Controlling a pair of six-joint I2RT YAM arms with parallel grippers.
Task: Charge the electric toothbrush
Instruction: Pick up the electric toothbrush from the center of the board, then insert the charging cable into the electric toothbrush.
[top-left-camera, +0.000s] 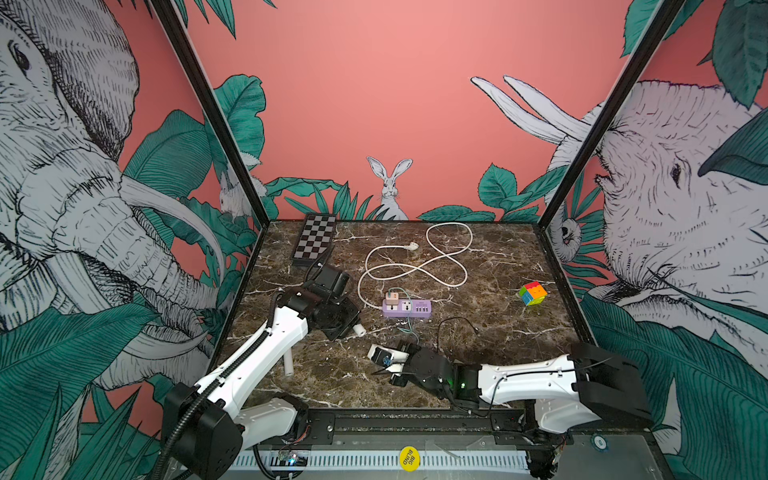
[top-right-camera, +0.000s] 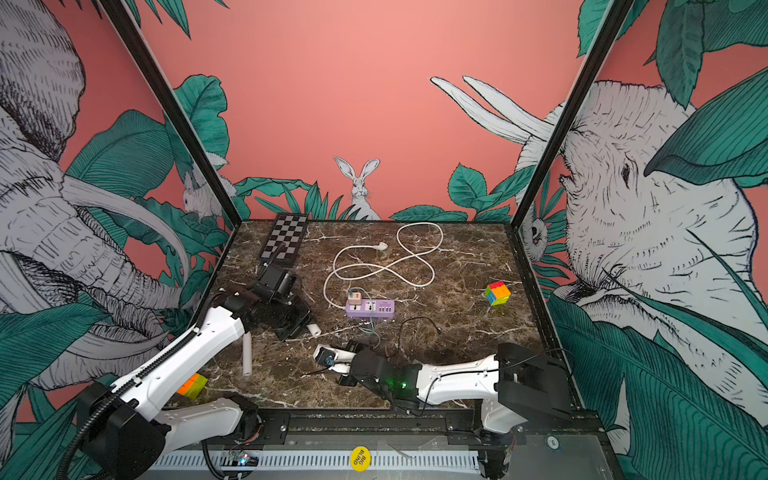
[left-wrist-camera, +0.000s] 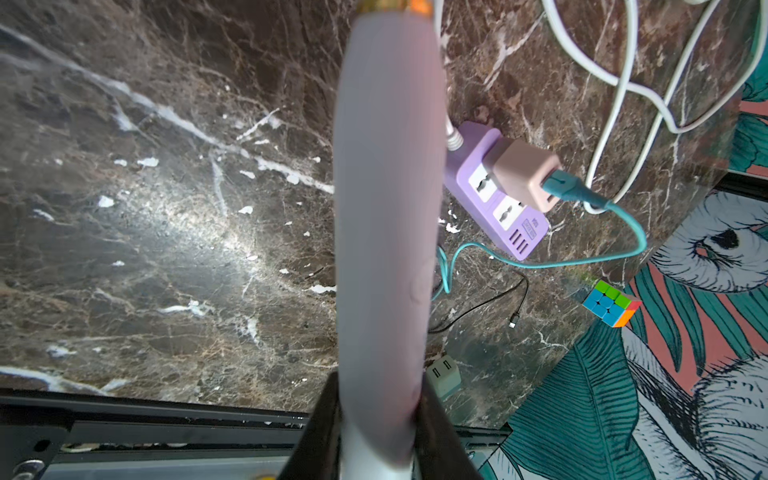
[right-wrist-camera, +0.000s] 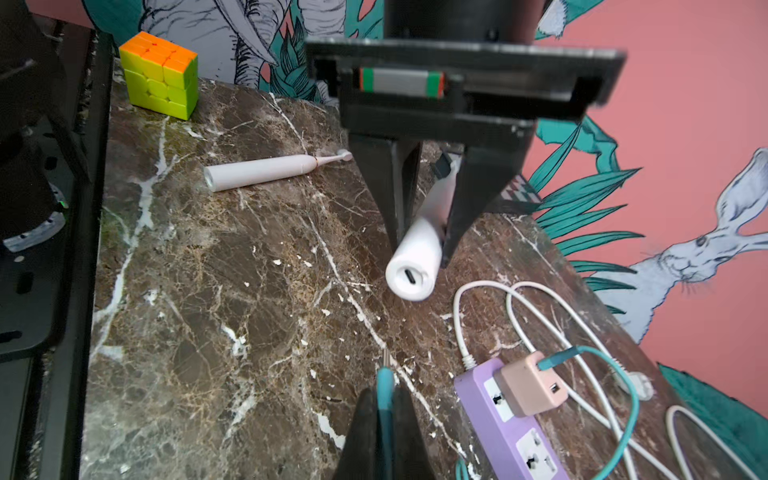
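Note:
My left gripper (left-wrist-camera: 378, 399) is shut on a white electric toothbrush (left-wrist-camera: 386, 208) and holds it tilted, low over the marble table. In the right wrist view the brush's flat base (right-wrist-camera: 409, 276), with a small slot-shaped port, faces the camera from between the left gripper's fingers (right-wrist-camera: 469, 208). In a top view that base (top-left-camera: 359, 330) pokes out beside the left gripper (top-left-camera: 347, 326). My right gripper (right-wrist-camera: 385, 399) is shut on the plug end of a teal cable (right-wrist-camera: 623, 415), a short way from the base. That cable runs to a pink adapter (right-wrist-camera: 534, 384) in a purple power strip (top-left-camera: 406, 308).
A second white toothbrush (top-left-camera: 288, 362) lies near the left front of the table. A colour cube (top-left-camera: 532, 293) sits at the right and another (top-right-camera: 192, 385) at the front left. A chessboard (top-left-camera: 313, 243), a looped white cord (top-left-camera: 415, 266) and a loose black cable (top-left-camera: 457, 322) also lie here.

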